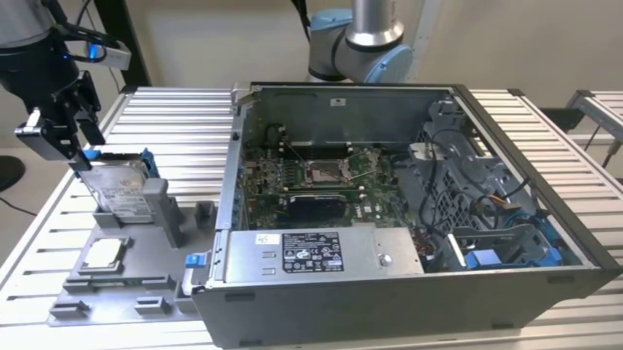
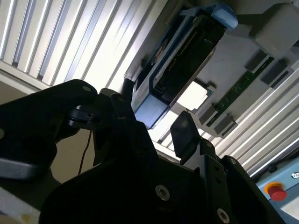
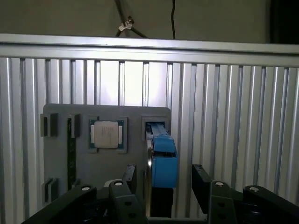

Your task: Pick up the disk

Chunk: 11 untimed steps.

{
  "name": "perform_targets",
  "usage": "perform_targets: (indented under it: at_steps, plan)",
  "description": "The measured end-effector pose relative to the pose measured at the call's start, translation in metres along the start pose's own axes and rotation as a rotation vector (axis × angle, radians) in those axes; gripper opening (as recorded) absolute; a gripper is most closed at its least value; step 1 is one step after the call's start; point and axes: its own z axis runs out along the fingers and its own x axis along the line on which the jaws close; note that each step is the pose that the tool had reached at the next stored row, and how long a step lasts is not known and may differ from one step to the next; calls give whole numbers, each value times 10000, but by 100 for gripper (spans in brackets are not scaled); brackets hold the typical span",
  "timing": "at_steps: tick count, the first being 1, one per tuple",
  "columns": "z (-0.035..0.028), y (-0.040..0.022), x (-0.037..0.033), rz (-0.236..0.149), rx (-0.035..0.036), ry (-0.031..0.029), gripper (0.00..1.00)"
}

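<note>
Our gripper (image 3: 164, 171) hangs open astride the upright disk (image 3: 163, 149) near the grey fixture's (image 3: 93, 163) corner; we should centre it before closing.

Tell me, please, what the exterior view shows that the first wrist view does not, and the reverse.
The exterior view adds the open computer case with its motherboard and labelled grey box. The first wrist view adds the wall and a hanging cable beyond the table, plus a gap between each finger and the disk. Both share the disk upright in the grey tray, the square chip beside it, and the gripper over the disk's top.
</note>
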Motion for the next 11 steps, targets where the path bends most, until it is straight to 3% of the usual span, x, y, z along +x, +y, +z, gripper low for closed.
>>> perform_targets:
  at_steps: [6, 11]
  plan:
    - [58, 0, 2, -142, -6, -71, 100]
    - [144, 0, 6, -163, -6, -75, 100]
